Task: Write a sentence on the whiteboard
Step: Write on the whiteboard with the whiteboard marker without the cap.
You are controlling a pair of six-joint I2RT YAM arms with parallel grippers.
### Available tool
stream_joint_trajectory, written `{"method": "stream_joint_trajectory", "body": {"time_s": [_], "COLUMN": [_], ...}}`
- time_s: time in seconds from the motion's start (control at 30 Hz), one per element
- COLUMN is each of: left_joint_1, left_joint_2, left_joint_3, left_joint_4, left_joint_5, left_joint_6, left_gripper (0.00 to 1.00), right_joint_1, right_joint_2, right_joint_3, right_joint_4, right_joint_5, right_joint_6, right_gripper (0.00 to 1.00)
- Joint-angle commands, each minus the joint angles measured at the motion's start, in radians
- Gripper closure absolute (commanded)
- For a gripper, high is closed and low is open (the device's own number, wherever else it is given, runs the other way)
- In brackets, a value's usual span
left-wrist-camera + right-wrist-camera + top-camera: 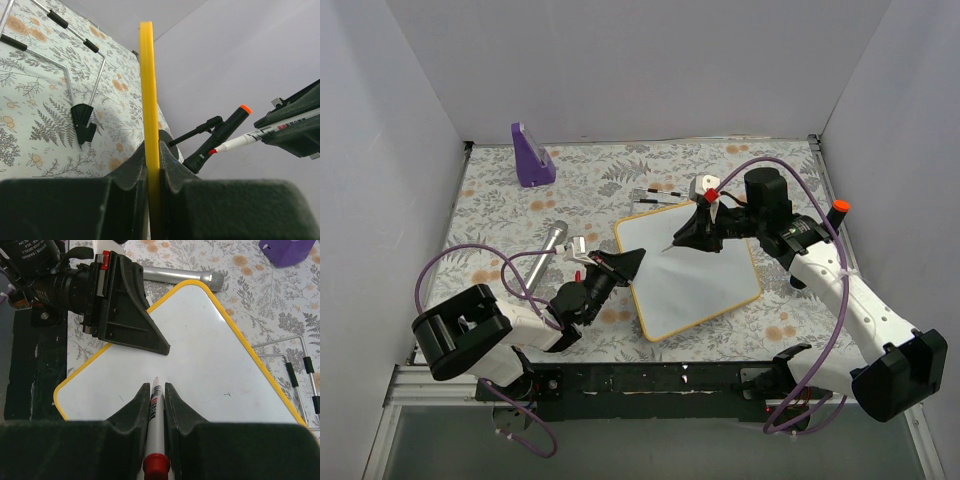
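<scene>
The whiteboard, glossy white with a yellow frame, is held up above the floral table. My left gripper is shut on its left edge; the yellow edge stands between my fingers. My right gripper is shut on a white marker with a red end, pointing down at the board's upper middle. The tip is clear of the surface; it does not touch. No red sentence shows; the board face looks blank apart from tiny specks. The marker also shows in the left wrist view.
A silver microphone lies left of the board. A purple wedge-shaped stand is at the back left. A wire rack with black sleeves lies behind the board. Grey walls enclose the table on three sides.
</scene>
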Motion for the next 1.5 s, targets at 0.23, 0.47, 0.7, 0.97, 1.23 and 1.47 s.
{"method": "stream_joint_trajectory", "body": {"time_s": [0.23,0.47,0.7,0.97,1.23,1.47], "left_joint_1": [-0.007,-0.007,-0.008,-0.013,-0.014,-0.016], "left_joint_2": [-0.039,-0.042,-0.040,-0.029,-0.037,-0.039], "left_joint_3": [0.004,0.006,0.010,0.021,0.021,0.015], "left_joint_4": [0.080,0.083,0.078,0.078,0.072,0.081], "left_joint_5": [-0.032,-0.035,-0.035,-0.035,-0.042,-0.044], "left_joint_6": [0.061,0.060,0.058,0.058,0.057,0.050], "left_gripper": [1.00,1.00,1.00,1.00,1.00,1.00], "right_joint_1": [0.007,0.009,0.013,0.067,0.070,0.070], "right_joint_2": [0.020,0.015,0.014,0.029,0.012,0.012], "right_joint_3": [0.076,0.070,0.068,0.077,0.070,0.071], "right_joint_4": [0.013,0.022,0.025,0.036,0.043,0.071], "right_joint_5": [0.016,0.017,0.025,0.042,0.091,0.135], "right_joint_6": [-0.029,-0.026,-0.030,-0.030,-0.034,-0.011], "right_gripper": [0.99,0.99,0.99,0.99,0.99,0.99]}}
